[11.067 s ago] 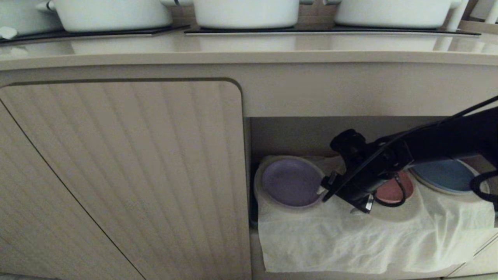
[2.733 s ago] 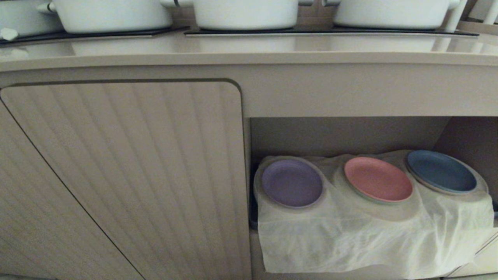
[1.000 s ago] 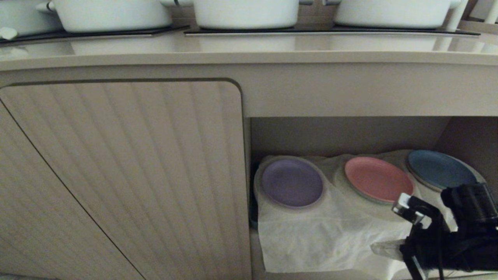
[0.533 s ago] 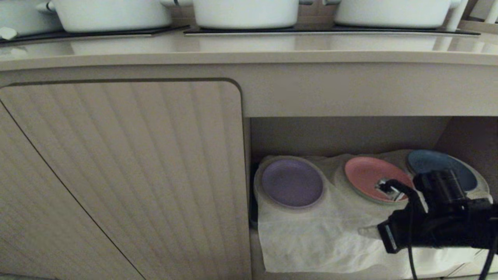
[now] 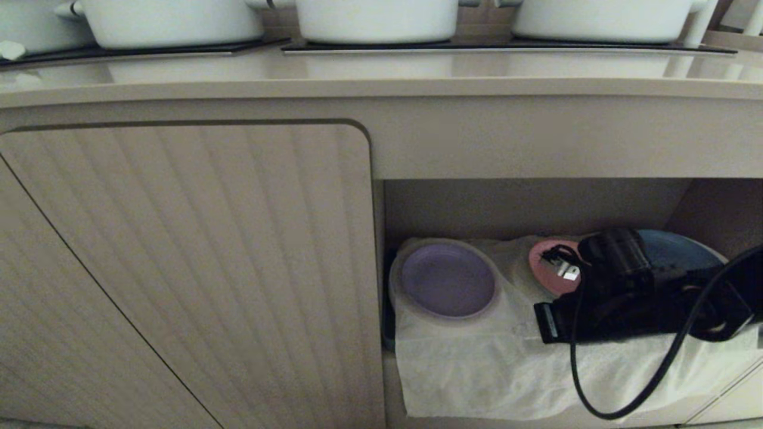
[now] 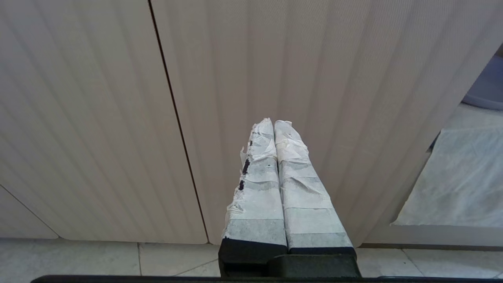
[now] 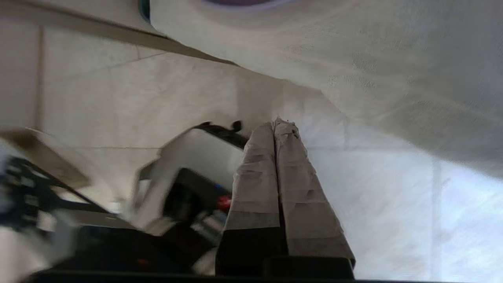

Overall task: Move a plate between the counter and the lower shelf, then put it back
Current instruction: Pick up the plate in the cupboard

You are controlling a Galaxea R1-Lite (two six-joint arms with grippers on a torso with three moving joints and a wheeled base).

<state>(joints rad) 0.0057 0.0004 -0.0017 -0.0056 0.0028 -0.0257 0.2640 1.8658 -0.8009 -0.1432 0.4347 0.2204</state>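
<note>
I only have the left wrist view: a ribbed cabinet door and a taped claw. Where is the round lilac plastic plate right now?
Observer: The round lilac plastic plate lies on the wrinkled white cloth at the left of the lower shelf, with nothing touching it.
Operator: And the right claw?
Observer: The right claw is shut and empty; its black arm covers most of the round pink plate.
Operator: Anything on the counter?
Observer: White pots stand on the beige counter; no plate shows there.

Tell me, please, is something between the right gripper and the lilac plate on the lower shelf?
Nothing visible blocks it. The right gripper, shut and empty, is before the lower shelf, beside the lilac plate; only white cloth lies between.
</note>
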